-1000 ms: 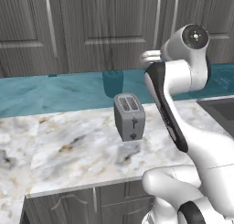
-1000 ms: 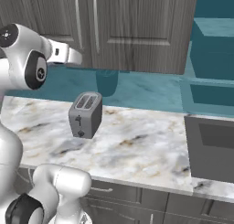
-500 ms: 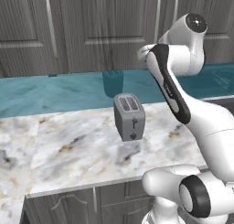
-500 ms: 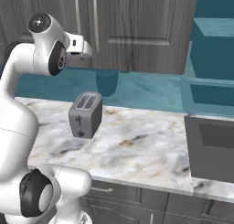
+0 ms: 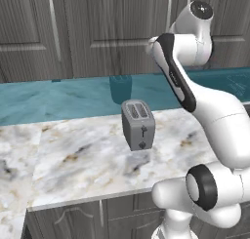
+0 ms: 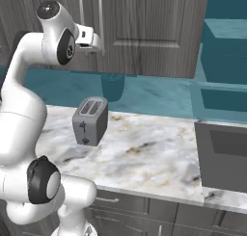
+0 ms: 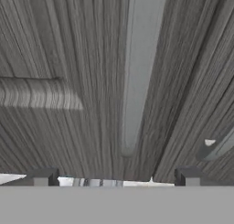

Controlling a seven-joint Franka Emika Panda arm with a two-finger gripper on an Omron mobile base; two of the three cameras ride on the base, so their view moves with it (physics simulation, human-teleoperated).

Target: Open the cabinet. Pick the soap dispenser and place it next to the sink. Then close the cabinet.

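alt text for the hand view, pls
Close-up of a closed dark grey wood-grain cabinet door with a long silver bar handle running up the middle. The open gripper faces it, one dark fingertip on either side of the handle's lower end, not touching it.

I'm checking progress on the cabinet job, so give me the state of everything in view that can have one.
cabinet: doors shut
handle: ungrasped, ahead of the fingertips
gripper: open, empty, facing the cabinet door
toaster: upright on the worktop, slots empty
sink: empty as far as it shows
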